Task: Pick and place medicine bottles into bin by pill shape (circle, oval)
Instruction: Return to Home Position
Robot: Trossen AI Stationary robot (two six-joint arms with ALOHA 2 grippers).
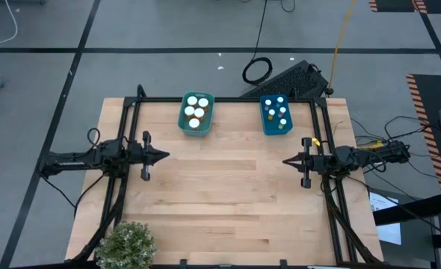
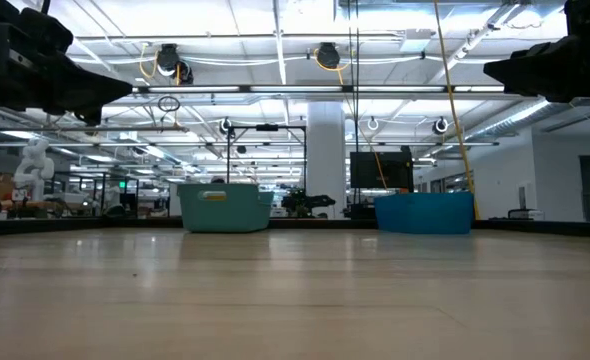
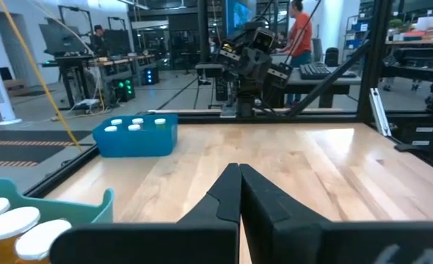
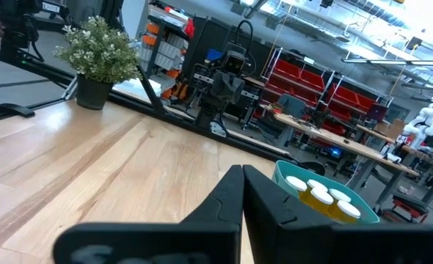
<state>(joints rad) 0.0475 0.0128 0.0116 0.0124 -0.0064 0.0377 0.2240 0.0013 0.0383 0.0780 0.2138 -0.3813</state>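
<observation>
Several white-capped medicine bottles (image 1: 196, 110) stand in the teal bin (image 1: 183, 123) at the table's far edge, left of centre. Several smaller bottles (image 1: 277, 112) stand in the blue bin (image 1: 266, 125) to its right. My left gripper (image 1: 165, 156) hovers shut over the table's left side, pointing right, holding nothing. My right gripper (image 1: 285, 160) hovers shut over the right side, pointing left, holding nothing. Both show shut in their wrist views, the left gripper (image 3: 239, 170) and the right gripper (image 4: 242, 171). The teal bin (image 2: 225, 208) and blue bin (image 2: 425, 212) rest on the tabletop.
A potted plant (image 1: 125, 245) stands at the table's near left corner. A black frame (image 1: 228, 99) runs round the table edge. The wooden tabletop (image 1: 224, 194) between the grippers is bare. A person (image 3: 299, 33) stands beyond the table in the left wrist view.
</observation>
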